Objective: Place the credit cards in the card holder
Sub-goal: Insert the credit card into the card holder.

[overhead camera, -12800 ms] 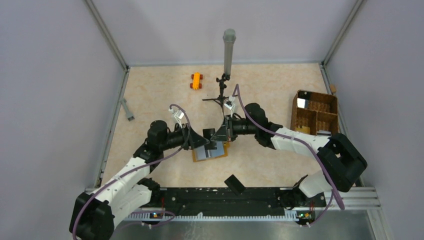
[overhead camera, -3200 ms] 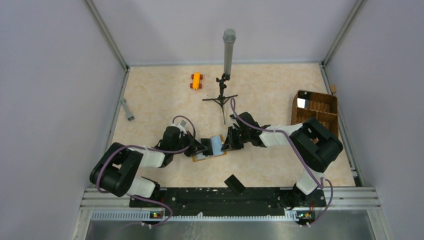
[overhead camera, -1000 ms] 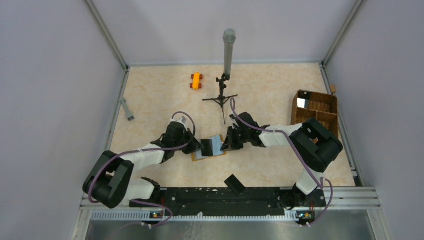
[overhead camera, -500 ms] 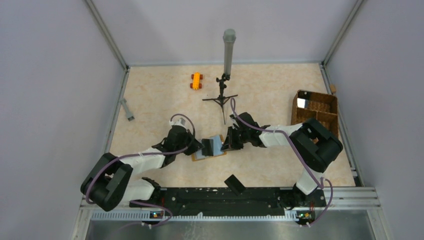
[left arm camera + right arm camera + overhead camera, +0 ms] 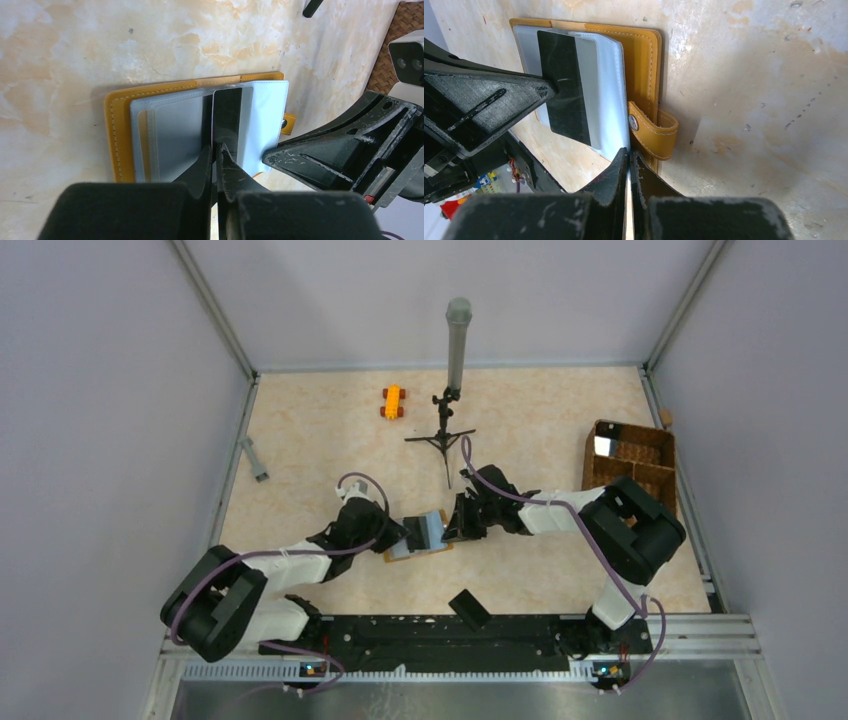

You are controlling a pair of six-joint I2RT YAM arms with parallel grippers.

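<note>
While the flat mustard-orange folding wallet (image 5: 117, 135) lies open on the marbled table (image 5: 560, 410), close to the near edge, the clutter sits well away from it. That's a small orange toy car (image 5: 392, 401), a black tripod stand with a grey tube (image 5: 452, 390), a brown wicker basket (image 5: 630, 465) far right and a black block (image 5: 468, 608) up front. Nothing but the two arms crowds the wallet.

Left gripper (image 5: 216, 150) is pinched tight on a black card with a grey stripe (image 5: 231, 115), holding it over the wallet's clear pockets. Right gripper (image 5: 629, 152) is clamped too, on a thin pale plastic leaf (image 5: 611, 90) right beside the wallet's snap strap (image 5: 649, 130). Can't tell if that leaf is a pocket or a card edge.
</note>
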